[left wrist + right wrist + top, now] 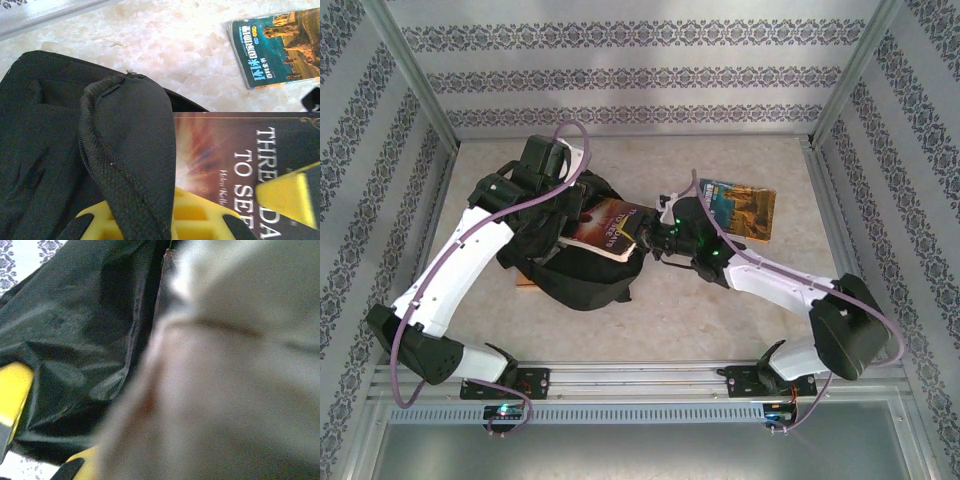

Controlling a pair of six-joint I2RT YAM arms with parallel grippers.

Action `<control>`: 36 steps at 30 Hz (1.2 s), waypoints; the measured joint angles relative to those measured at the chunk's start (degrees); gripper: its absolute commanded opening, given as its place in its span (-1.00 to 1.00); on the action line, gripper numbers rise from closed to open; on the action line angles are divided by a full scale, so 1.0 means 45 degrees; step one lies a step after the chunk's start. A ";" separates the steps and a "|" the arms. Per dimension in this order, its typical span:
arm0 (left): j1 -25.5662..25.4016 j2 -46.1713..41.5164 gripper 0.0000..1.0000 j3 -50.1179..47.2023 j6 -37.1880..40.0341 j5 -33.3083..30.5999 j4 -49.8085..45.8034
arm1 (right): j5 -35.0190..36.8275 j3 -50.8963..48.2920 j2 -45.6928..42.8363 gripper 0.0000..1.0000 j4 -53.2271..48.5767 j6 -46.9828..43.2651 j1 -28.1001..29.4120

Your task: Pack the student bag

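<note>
— Where does the student bag (575, 275) sit?
— Left of centre on the worktop (720, 300), black and slumped, with the left arm bent over it.
— And the books?
— A dark book (608, 228) with an orange glow on its cover pokes out of the bag's top. The right gripper (645, 240) has hold of its right edge. A blue-and-tan book (740, 210) lies flat just behind that arm.

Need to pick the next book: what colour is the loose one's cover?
The loose book is teal-blue with golden-brown imagery; clearest in the left wrist view.
</note>
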 measured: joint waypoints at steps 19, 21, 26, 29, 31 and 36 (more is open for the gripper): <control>0.0000 0.0199 -1.00 0.0801 -0.0005 -0.0112 -0.0049 | 0.1098 0.7111 0.8228 -0.34 0.1229 0.0121 0.1598; 0.0000 0.0199 -1.00 0.0855 -0.0005 -0.0296 -0.0044 | 0.1234 0.8165 0.8942 -0.10 0.0743 -0.0199 0.1690; 0.0141 0.0272 -1.00 0.0884 -0.0029 -0.0495 0.0049 | 0.1127 0.9131 0.9544 0.30 0.0029 -0.1132 0.1744; 0.0476 0.0316 -1.00 0.0699 -0.0146 -0.0476 0.0466 | 0.0967 0.8995 0.9394 0.49 -0.0345 -0.2297 0.1705; 0.0860 0.0301 -1.00 0.0359 -0.0340 -0.0442 0.0981 | 0.0889 0.8534 0.8937 0.56 -0.0811 -0.3279 0.1676; 0.2001 0.0248 -1.00 -0.0729 -0.1010 -0.0228 0.2040 | 0.0612 0.6771 0.6795 0.56 -0.1545 -0.5693 0.1656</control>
